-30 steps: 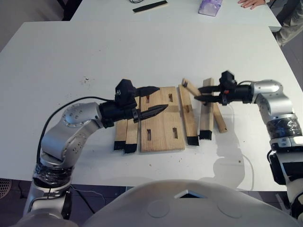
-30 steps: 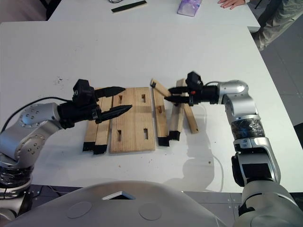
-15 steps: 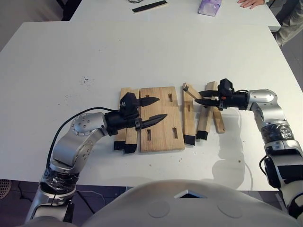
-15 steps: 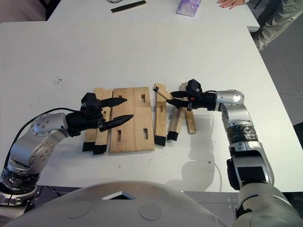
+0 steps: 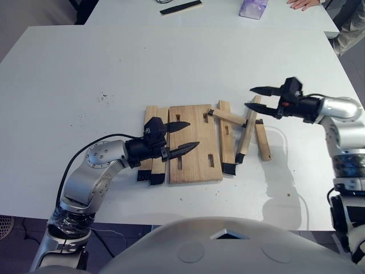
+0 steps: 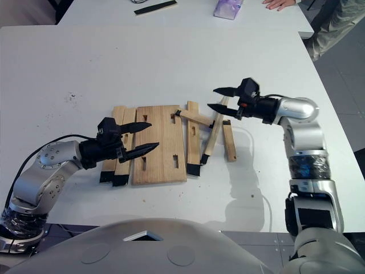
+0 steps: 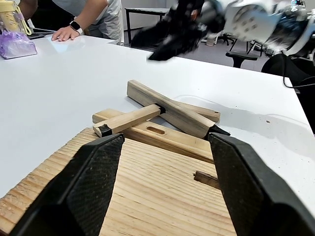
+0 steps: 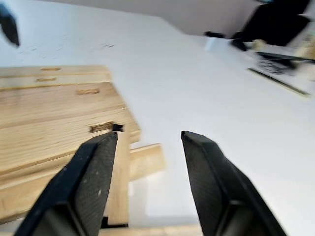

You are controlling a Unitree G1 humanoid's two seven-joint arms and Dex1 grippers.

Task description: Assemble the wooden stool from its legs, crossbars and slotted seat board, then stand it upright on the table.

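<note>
While hovering low over the slotted seat board (image 5: pixel 197 168), grips nothing with the left gripper (image 5: pixel 193 133), fingers (image 7: pixel 93 182) spread. Shows from the head two legs (image 5: pixel 151 113) on the table (image 5: pixel 85 68) against the board's left edge, a slotted leg (image 5: pixel 227 142) along its right. Shows a crossbar (image 5: pixel 229 117) lying over that leg and a long stick (image 5: pixel 246 132) crossing it, a shorter stick (image 5: pixel 263 144) beside. Holds the right gripper (image 5: pixel 248 97) near the long stick's far end, fingers apart, empty, perhaps just clear of the wood. Adds from the left wrist the board grain and the crossing seen side-on; from the right wrist, a board slot near one finger
</note>
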